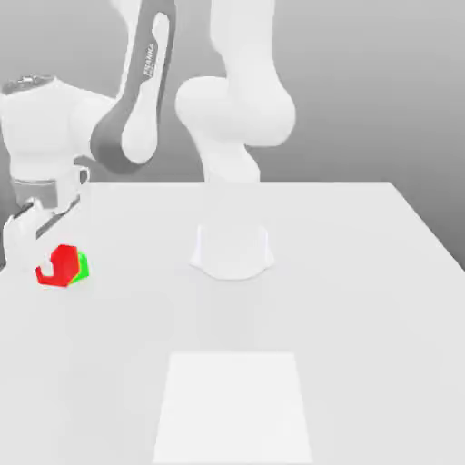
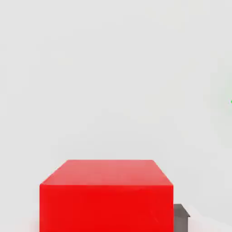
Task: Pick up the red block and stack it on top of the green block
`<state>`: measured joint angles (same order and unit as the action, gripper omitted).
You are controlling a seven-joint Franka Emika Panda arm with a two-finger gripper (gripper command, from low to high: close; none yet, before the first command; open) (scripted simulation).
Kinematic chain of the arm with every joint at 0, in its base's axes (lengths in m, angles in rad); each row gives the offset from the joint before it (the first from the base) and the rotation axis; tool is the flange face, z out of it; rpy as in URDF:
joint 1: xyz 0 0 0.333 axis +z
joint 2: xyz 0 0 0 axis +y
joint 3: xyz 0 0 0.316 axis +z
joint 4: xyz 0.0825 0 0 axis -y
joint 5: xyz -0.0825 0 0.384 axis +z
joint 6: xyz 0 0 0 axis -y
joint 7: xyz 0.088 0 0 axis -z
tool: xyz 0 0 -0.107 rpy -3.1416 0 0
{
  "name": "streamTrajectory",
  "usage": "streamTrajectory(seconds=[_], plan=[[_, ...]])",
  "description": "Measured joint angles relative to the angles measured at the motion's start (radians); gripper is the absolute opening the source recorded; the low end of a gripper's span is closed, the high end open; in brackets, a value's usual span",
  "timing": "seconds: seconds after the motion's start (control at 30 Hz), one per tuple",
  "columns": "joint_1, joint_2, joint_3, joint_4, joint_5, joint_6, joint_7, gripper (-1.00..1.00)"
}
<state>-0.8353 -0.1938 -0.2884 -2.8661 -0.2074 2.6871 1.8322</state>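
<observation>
While the white Franka arm (image 1: 136,100) is seen bent far toward the exterior view's left, its gripper (image 1: 41,250) is found near the left edge of the white table (image 1: 363,300), pointing downward. The red block (image 1: 57,266) is seen directly under the hand, at the fingertips, and it partly hides the green block (image 1: 82,267), of which a narrow bright strip is visible at the red cube's right side. Whether the two cubes touch cannot be told from this view. A lighter rectangular patch (image 1: 232,404) is marked on the table surface near the front, well apart from both cubes, and the arm's round base (image 1: 232,250) is set at the table's middle.

From the hand view, the red block (image 2: 106,197) is shown large and close, centred between the jaws, with its top face and one side face visible. A dark grey fingertip (image 2: 181,216) is seen pressed beside its side. The jaws are clenched on the red cube. A tiny green speck (image 2: 230,101) is visible at the picture's edge, away from the red cube.
</observation>
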Motion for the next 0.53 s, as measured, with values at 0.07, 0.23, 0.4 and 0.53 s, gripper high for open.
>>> streamTrajectory(seconds=[0.07, 0.23, 0.4, 0.53], plan=[[-0.079, -0.021, -0.050, -0.013, -0.009, -0.008, 0.035, -1.00], [-0.188, -0.006, -0.153, -0.032, 0.011, 0.025, 0.072, -1.00], [-0.128, 0.159, -0.175, -0.030, 0.180, 0.180, -0.042, -1.00], [-0.140, 0.223, -0.138, -0.029, 0.278, 0.235, -0.111, 1.00]])
